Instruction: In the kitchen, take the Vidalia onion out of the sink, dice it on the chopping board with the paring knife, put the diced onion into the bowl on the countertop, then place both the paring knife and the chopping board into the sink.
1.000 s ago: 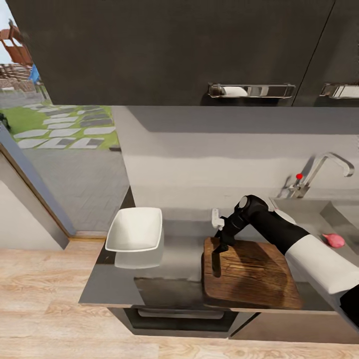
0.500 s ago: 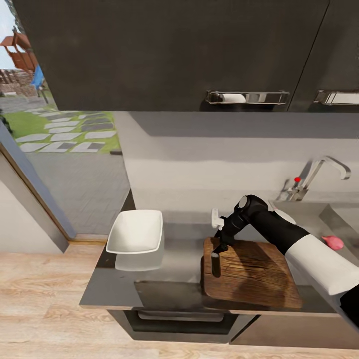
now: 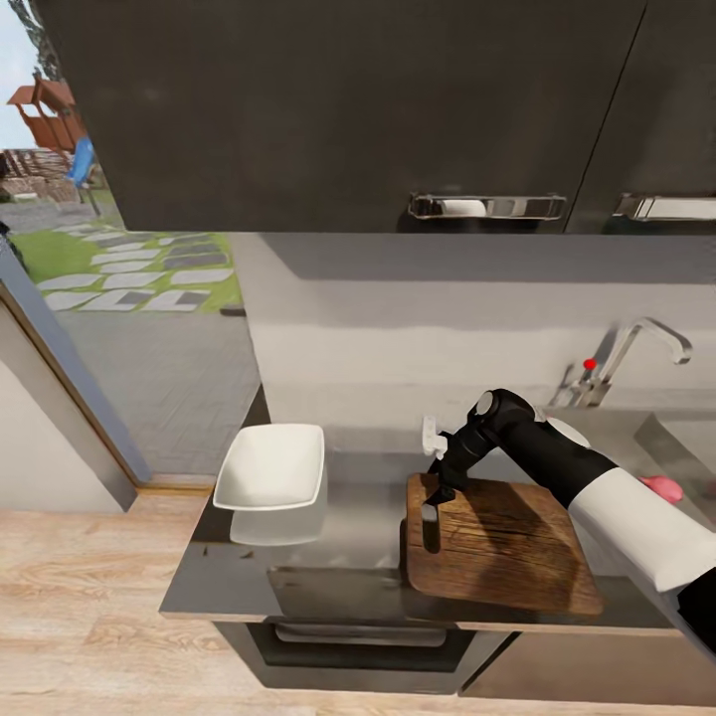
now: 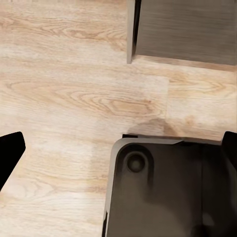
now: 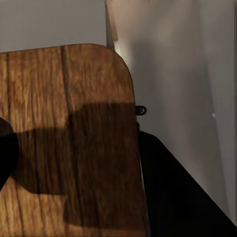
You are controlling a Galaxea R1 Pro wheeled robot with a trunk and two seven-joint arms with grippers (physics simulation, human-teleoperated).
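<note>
The right gripper (image 3: 434, 502) is at the left end of the chopping board (image 3: 507, 547), over the countertop (image 3: 358, 527); I cannot tell whether it holds anything. The left gripper's fingers (image 4: 11, 153) are spread above wooden floor (image 4: 74, 98). The Vidalia onion (image 3: 661, 488) lies in the sink (image 3: 686, 447), far right; the white bowl (image 3: 270, 467) sits left

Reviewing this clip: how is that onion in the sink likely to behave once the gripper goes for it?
The Vidalia onion looks small, rounded and smooth, so it will probably roll or slip if nudged. It lies against the sink wall, which may help steady it. Likely firm and light.
</note>
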